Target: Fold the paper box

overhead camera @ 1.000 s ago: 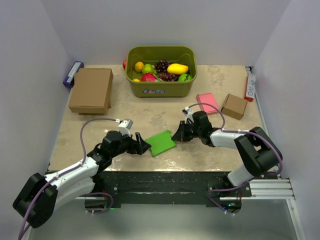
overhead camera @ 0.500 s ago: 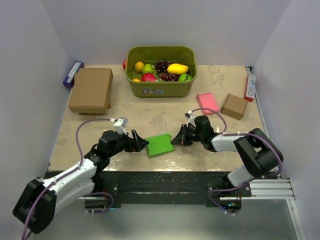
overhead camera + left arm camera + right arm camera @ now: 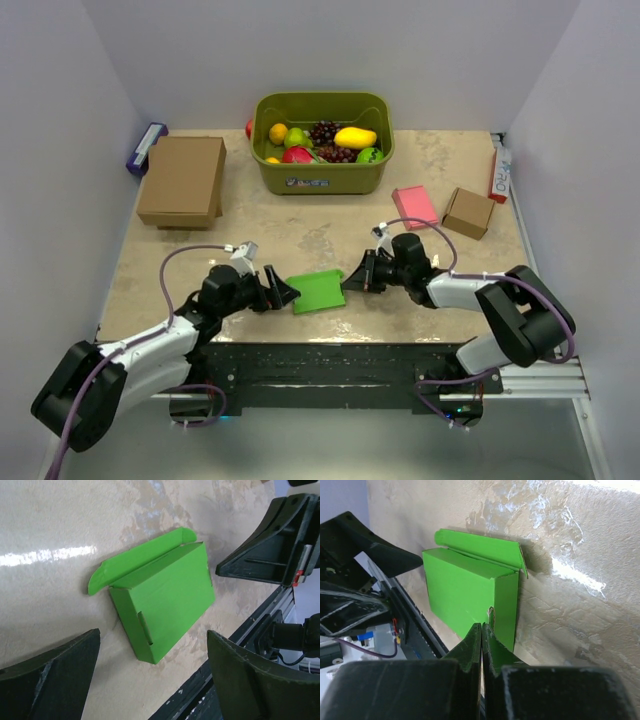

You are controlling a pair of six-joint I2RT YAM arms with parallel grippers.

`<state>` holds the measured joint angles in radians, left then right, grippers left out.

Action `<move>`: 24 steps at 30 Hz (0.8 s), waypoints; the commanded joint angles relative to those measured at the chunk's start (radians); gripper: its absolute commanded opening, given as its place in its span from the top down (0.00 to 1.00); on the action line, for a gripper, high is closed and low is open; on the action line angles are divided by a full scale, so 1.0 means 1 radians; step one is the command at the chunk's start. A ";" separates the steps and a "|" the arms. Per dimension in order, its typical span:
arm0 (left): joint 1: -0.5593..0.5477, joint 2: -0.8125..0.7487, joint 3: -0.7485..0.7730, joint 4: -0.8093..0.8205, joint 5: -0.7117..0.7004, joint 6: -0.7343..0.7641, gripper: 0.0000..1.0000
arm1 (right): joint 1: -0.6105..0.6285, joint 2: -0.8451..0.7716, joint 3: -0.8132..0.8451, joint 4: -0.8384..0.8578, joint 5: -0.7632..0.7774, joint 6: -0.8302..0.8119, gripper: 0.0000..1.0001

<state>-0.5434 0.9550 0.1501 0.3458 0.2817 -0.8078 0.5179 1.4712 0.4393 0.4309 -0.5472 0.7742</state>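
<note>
The paper box [image 3: 318, 291] is a bright green flat block lying on the table close to its near edge. One long flap [image 3: 142, 560] stands open along its far side. My left gripper [image 3: 284, 292] is open at the box's left end. In the left wrist view its fingers [image 3: 55, 675] stand wide to either side of the box's [image 3: 165, 600] near corner, not touching it. My right gripper [image 3: 351, 283] is shut, with its tips [image 3: 482, 628] against the right end of the box [image 3: 462, 592], beside a small tab. No paper shows between its jaws.
At the back stands an olive basket [image 3: 322, 100] of toy fruit. A large brown cardboard box [image 3: 182, 178] sits back left. A pink flat box [image 3: 414, 204] and a small brown box [image 3: 468, 211] lie on the right. The black rail [image 3: 330, 355] runs just below the green box.
The right gripper is still shut and has hardly moved, staying at the box's end. The box has shifted slightly toward the near edge and lies flatter. The left gripper has hardly moved.
</note>
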 commanded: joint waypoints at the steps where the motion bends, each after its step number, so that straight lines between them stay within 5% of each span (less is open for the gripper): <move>1: 0.007 0.048 -0.032 0.113 0.043 -0.044 0.10 | 0.004 0.001 0.009 0.005 -0.013 0.002 1.00; 4: 0.005 0.036 -0.018 0.082 0.021 -0.021 0.10 | 0.004 -0.012 0.030 -0.079 0.047 -0.059 0.96; 8: 0.005 0.027 -0.015 0.053 0.007 0.001 0.10 | 0.008 -0.040 0.070 -0.199 0.113 -0.153 0.68; 16: 0.007 0.048 -0.038 0.100 0.002 0.001 0.12 | 0.063 0.052 0.078 -0.071 0.070 -0.122 0.40; 24: 0.005 0.188 -0.069 0.231 0.027 0.025 0.40 | 0.102 0.147 0.062 0.009 0.064 -0.078 0.24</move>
<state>-0.5434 1.0832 0.1062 0.4652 0.2928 -0.8112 0.6102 1.5627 0.5125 0.4252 -0.4942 0.6823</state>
